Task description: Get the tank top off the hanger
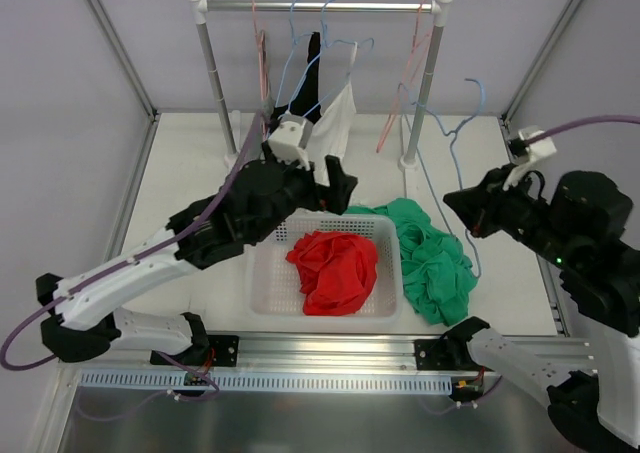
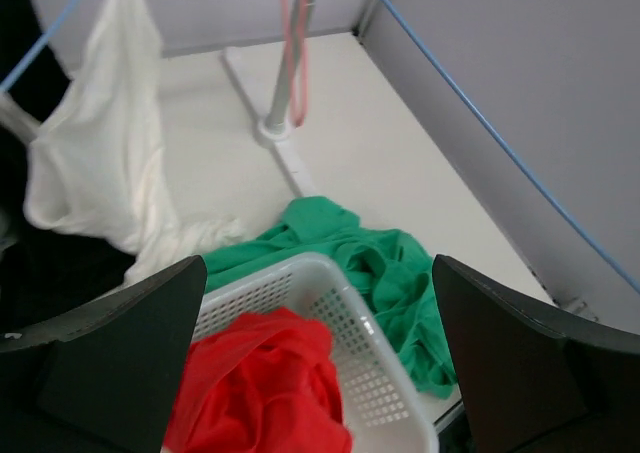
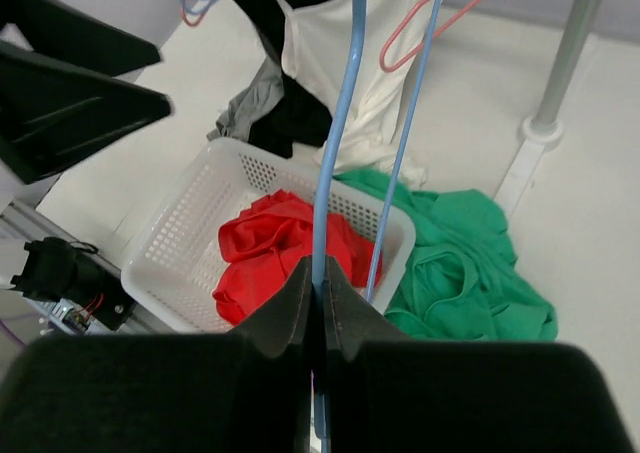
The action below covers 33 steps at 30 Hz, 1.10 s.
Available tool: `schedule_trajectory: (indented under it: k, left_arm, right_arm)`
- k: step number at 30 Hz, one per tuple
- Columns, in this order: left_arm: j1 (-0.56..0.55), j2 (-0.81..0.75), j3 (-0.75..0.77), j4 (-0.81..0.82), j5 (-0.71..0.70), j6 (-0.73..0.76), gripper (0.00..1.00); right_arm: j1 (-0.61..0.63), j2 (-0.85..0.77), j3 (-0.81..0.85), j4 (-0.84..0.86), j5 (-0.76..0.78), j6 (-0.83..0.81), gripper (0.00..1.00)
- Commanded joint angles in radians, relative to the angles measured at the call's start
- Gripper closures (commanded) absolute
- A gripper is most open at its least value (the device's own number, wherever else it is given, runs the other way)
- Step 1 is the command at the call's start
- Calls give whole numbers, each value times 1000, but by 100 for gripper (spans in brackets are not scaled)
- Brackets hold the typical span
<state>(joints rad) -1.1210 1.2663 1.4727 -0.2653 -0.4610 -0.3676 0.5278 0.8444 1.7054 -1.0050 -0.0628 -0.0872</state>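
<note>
Apparently part done: right gripper (image 3: pixel 320 283) pinches bare blue hanger (image 3: pixel 335 143); green garment (image 1: pixel 435 258) lies loose right of basket (image 1: pixel 268 273). Left gripper (image 2: pixel 315 273) wide, empty, near hung white top (image 1: pixel 340 123).

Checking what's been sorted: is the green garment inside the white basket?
No, the green garment lies on the table beside the basket, which holds a red garment.

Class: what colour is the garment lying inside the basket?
Red garment; clearest in top external view.
</note>
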Motion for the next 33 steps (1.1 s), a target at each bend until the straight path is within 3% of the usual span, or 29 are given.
schedule_trajectory:
  k: [1,8,14,25,33]
  left_arm:
    - [12,-135,-129,-95,-131,12,1]
    - [16,-363,-340,-152,-166,-25,1]
    - [20,-444,-430,-192,-142,-73,1]
    - [20,-387,-439,-204,-90,-73,2]
    - [20,-303,-465,-201,-54,-106,1]
  right_arm:
    - [-2,48,-12,68,-71,64,100]
    - [-3,194,42,189,-121,145,100]
    - [-2,326,97,273,113,205,100]
    - [-37,777,538,221,181,109,100]
    - [-118,921,654,243,106,102,100]
